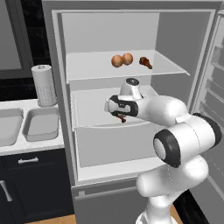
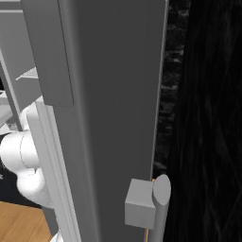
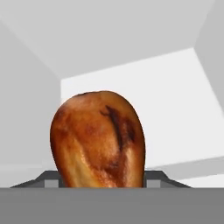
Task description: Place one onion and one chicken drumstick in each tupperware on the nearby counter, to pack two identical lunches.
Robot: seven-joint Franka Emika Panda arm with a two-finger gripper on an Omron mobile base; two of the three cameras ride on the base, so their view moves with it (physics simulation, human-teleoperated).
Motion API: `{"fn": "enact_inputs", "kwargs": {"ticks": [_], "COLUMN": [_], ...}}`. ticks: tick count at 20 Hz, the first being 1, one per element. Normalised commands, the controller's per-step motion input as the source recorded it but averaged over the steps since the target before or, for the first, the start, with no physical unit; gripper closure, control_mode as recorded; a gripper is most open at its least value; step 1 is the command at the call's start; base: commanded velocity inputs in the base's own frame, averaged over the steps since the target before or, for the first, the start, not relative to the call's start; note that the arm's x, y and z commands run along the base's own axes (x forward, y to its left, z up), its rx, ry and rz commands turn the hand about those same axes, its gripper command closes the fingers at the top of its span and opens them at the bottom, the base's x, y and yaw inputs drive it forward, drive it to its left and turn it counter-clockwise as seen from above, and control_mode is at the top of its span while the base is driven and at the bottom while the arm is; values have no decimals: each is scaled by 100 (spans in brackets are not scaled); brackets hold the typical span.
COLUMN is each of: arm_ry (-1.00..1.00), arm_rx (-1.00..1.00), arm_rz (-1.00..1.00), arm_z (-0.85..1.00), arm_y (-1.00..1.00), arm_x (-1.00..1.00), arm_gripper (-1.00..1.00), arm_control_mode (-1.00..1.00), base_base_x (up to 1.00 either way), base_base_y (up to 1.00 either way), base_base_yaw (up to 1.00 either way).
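Note:
My gripper (image 1: 118, 114) reaches into the open fridge over the middle shelf (image 1: 92, 109). In the hand view a browned chicken drumstick (image 3: 98, 140) stands between the two fingertips (image 3: 46, 179), which press on its sides; the same drumstick (image 1: 121, 118) pokes out under the hand. Two onions (image 1: 121, 60) and another drumstick (image 1: 145, 62) lie on the top shelf. Two grey tupperware tubs (image 1: 41, 123) (image 1: 8, 127) sit side by side on the white counter (image 1: 17, 105) to the left of the fridge.
A paper towel roll (image 1: 43, 85) stands on the counter behind the tubs. The fridge's open door (image 2: 108, 94) rises close on the right, with its handle (image 2: 158, 208) low down. Black cabinet fronts (image 1: 30, 183) sit below the counter.

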Motion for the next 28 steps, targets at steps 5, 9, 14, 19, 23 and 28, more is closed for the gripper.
{"fn": "enact_inputs", "kwargs": {"ticks": [5, 9, 14, 19, 23, 28], "arm_ry": [-4, -5, 0, 0, 0, 0], "arm_rx": [2, 0, 0, 2, 0, -5], "arm_rz": [0, 6, 8, 2, 4, 2], "arm_z": [0, 16, 61, 88, 71, 48], "arm_y": [-35, -14, -12, -31, -22, 4], "arm_x": [-100, -100, -99, -77, -70, -51], "arm_gripper": [100, 100, 100, 100, 100, 100], "arm_control_mode": [-100, -100, -100, -100, -100, -100], "base_base_x": [0, 0, 0, 0, 0, 0], "base_base_y": [0, 0, 0, 0, 0, 0], "base_base_yaw": [0, 0, 0, 0, 0, 0]}}
